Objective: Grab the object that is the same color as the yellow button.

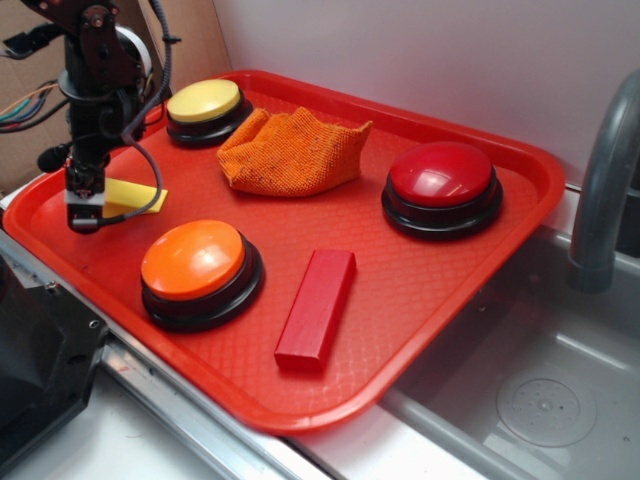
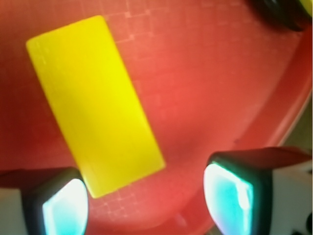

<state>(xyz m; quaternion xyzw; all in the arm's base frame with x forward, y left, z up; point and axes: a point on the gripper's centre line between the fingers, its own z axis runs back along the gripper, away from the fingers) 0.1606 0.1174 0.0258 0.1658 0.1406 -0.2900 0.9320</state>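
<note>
One red tray [image 1: 480,300] carries three buttons, one red block [image 1: 316,308], one orange cloth [image 1: 295,152] and one yellow wedge [image 2: 95,103]. Wedge lies at the tray's left edge, between the yellow button [image 1: 204,103] and the orange button [image 1: 195,262]. Gripper [image 2: 146,200] hovers over the wedge, fingers spread, pinching nothing.

Buttons: three, namely yellow button [image 1: 204,102], orange button [image 1: 193,261], red button [image 1: 441,175]
Blocks: two, namely yellow wedge [image 1: 127,195] just beside the jaws, red block [image 1: 317,306] well apart from them
Cloths: one, orange cloth [image 1: 291,151]
Trays: one, red tray [image 1: 520,160]
Grippers: one, gripper [image 1: 84,214]
</note>
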